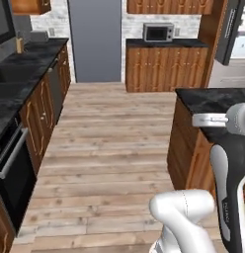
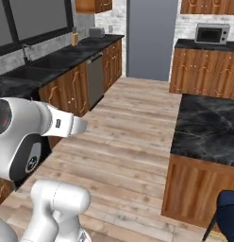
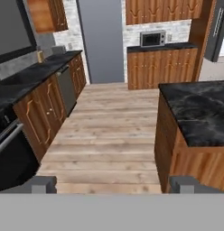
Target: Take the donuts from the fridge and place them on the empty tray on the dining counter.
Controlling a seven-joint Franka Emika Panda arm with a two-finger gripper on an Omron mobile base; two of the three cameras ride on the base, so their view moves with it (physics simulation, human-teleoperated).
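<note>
The fingers [image 3: 114, 184] are spread wide with nothing between them, their two dark tips at the bottom of the hand view pointing down a wooden-plank floor [image 3: 109, 131] that runs like an aisle through the kitchen.

On the right of the aisle stands the dining counter [image 3: 199, 110], a black marble desk with white veins over brown wooden fronts; the part of its top I can see is bare. From the right base view the same desk [image 2: 208, 127] lies near and to the right.

At the far right, beside a tall wooden panel, is the fridge [image 3: 218, 27]; one door with a vertical bar handle appears swung out.

On the left runs a long black counter [image 2: 53, 64] with a sink and a dishwasher [image 2: 94, 78] below it. At the far end a microwave [image 3: 152, 39] sits on another stretch of counter.
</note>
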